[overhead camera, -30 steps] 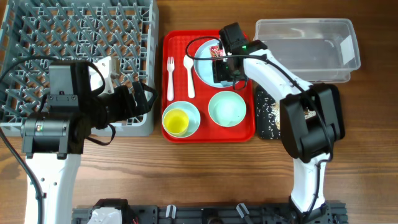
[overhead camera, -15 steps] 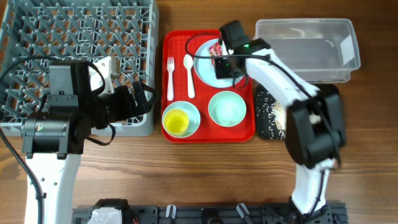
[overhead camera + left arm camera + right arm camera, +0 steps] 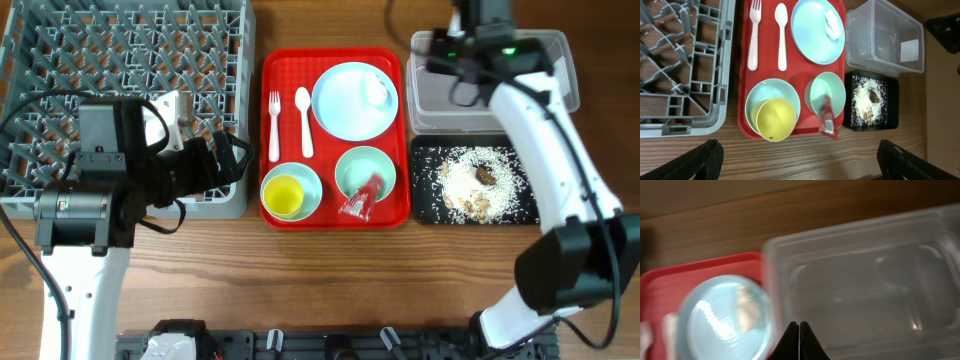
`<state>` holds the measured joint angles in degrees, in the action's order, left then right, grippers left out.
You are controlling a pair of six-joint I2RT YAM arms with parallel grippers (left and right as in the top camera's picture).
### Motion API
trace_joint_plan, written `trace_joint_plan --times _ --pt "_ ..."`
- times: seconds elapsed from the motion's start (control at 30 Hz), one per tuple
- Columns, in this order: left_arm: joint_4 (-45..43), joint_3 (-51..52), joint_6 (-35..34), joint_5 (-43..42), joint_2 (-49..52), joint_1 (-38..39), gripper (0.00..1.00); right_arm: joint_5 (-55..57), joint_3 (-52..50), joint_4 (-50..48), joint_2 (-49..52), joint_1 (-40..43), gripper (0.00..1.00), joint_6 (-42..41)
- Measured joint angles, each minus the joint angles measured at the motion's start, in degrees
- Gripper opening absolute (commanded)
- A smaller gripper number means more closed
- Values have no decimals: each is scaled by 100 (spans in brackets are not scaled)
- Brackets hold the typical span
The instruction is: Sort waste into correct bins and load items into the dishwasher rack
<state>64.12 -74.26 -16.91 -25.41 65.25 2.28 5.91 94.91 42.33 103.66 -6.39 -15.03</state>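
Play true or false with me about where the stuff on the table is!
1. The yellow cup sits inside a bowl. True.
2. The red wrapper is in the clear tub. False: it lies partly in the other bowl.
3. The rice scraps are in the black tray. True.
4. The fork and spoon stand in the grey rack. False: they lie side by side on the red tray.
5. The right claw is shut and holds nothing. True.
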Motion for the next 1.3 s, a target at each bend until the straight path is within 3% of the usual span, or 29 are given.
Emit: trace_joint_plan --times 0.07,0.13,0.17,0.4,0.6,0.7,0.8,0.9,0.97,1.07,1.13,1.2,1.3 --pt "0 0 0 0 0 0 100 -219 -9 -13 83 332 5 107" --pt "0 0 0 0 0 0 100 -669 -9 7 103 573 37 278" --pt "0 0 0 0 0 0 100 -1014 -9 48 103 623 48 396" --pt "-2 0 0 2 0 0 100 -2894 -17 1196 90 -116 62 870" --pt "-2 0 0 0 0 0 100 -2787 -42 2505 -76 -1257 78 317" --pt "2 0 0 0 0 0 100 -2164 -343 2688 -184 -1906 77 -455" --pt "0 0 0 0 0 0 100 -1700 -999 2284 -212 -2385 71 -1130" --pt "0 0 0 0 0 0 100 -1154 -1676 1860 -212 -2570 58 -1773" --pt "2 0 0 -2 0 0 100 -870 -1965 1550 -210 -2531 56 -2052" --pt "0 0 0 -2 0 0 100 -664 -2057 1266 -210 -2448 39 -2260" --pt "0 0 0 0 0 0 100 -610 -2055 1075 -210 -2424 39 -2299" --pt "2 0 0 -2 0 0 100 -612 -2057 964 -210 -2426 50 -2310" --pt "0 0 0 0 0 0 100 -654 -2055 951 -210 -2426 56 -2343"
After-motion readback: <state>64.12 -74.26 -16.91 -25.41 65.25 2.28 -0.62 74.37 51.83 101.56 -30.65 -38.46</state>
